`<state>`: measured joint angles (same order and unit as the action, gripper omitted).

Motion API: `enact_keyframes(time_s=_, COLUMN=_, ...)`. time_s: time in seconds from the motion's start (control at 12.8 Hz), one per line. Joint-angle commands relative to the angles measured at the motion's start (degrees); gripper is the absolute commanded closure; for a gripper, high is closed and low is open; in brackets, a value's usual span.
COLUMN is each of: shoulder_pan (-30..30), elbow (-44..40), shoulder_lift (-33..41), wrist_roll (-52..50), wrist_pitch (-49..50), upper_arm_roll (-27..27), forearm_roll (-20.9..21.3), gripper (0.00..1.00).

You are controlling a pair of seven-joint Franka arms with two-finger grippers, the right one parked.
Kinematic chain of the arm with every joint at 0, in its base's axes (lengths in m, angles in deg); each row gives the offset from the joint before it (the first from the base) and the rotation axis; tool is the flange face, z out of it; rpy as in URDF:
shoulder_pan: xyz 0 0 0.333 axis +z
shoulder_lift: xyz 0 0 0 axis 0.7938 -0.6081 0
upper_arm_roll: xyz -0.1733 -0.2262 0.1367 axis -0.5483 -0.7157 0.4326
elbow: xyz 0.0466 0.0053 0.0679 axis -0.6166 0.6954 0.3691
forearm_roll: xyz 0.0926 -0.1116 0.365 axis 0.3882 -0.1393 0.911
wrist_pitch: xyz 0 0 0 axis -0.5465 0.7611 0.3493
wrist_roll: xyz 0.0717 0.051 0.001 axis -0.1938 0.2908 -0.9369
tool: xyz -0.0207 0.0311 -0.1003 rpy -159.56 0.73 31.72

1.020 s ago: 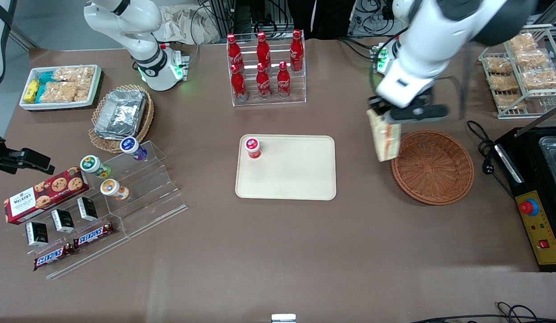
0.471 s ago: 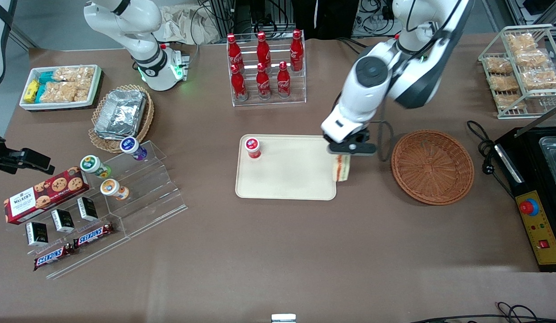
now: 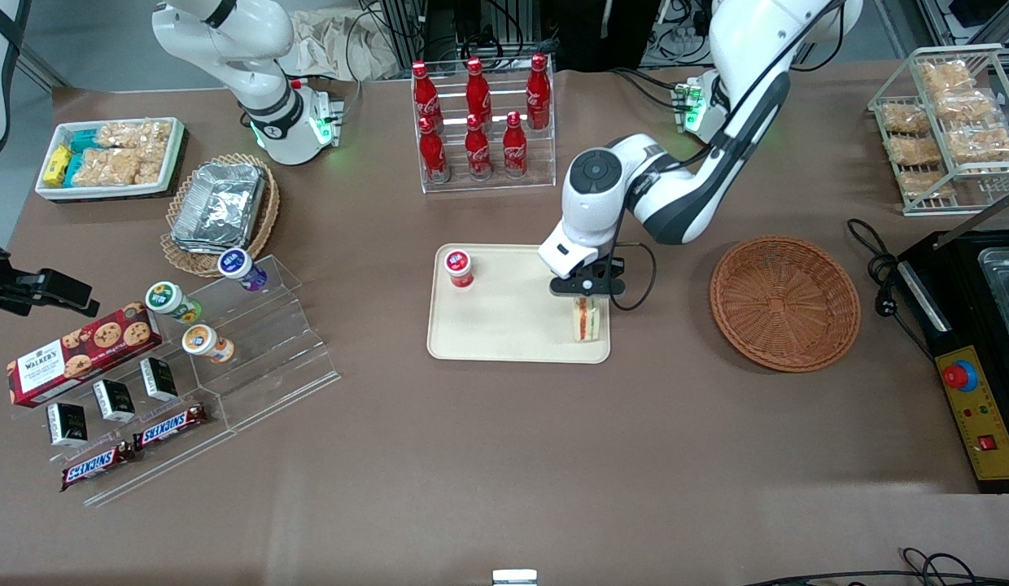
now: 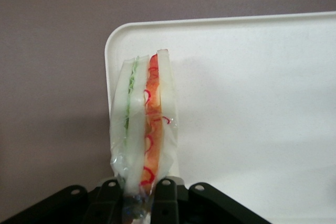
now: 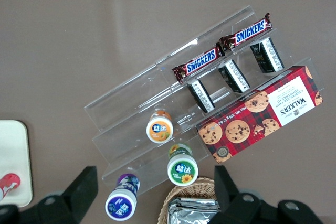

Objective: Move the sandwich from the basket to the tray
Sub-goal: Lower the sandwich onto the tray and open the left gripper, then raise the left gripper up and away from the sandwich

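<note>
the gripper [image 3: 587,295] – jaws clamped on the sandwich [image 3: 585,319] – hangs over the tray [image 3: 504,325] corner nearest the basket [image 3: 785,303].

Gripper [image 3: 587,291] over the tray's [image 3: 504,342] corner nearest the basket, fingertips lost under its own black body in the front view and cut off at the frame edge in the wrist view. Sandwich [image 4: 143,135] top end hidden between the fingers; contact with the tray impossible to tell. Labels on the red-capped cup [image 3: 458,267] too small to read.
</note>
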<state>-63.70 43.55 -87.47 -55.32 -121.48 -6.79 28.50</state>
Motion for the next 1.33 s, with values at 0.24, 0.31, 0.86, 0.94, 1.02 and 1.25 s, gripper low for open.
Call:
enact_keyframes(time_s=0.24, shoulder_pan=-0.1, elbow=-1.9, shoulder_lift=-3.6, wrist_roll=-1.4, wrist_pitch=-1.1, upper_arm_roll=0.0, forearm_roll=4.6, gripper=0.00)
enact_keyframes(time_s=0.31, shoulder_pan=-0.1, elbow=-1.9, shoulder_lift=-3.4, wrist_roll=-1.5, wrist_pitch=-0.9, upper_arm_roll=0.0, forearm_roll=4.6, gripper=0.00)
enact_keyframes(time_s=0.86, shoulder_pan=1.9, elbow=-11.8, shoulder_lift=7.8, wrist_roll=-6.4, wrist_pitch=16.7, upper_arm_roll=0.2, forearm_roll=-9.2, gripper=0.00)
enact_keyframes(time_s=0.94, shoulder_pan=4.5, elbow=-13.6, shoulder_lift=10.2, wrist_roll=-5.9, wrist_pitch=20.3, upper_arm_roll=0.1, forearm_roll=-11.0, gripper=0.00)
enact_keyframes(time_s=1.02, shoulder_pan=6.7, elbow=-14.8, shoulder_lift=12.8, wrist_roll=-5.8, wrist_pitch=22.9, upper_arm_roll=0.1, forearm_roll=-12.7, gripper=0.00)
enact_keyframes(time_s=1.25, shoulder_pan=8.1, elbow=-15.1, shoulder_lift=21.7, wrist_roll=-2.2, wrist_pitch=30.0, upper_arm_roll=6.9, forearm_roll=-17.0, gripper=0.00)
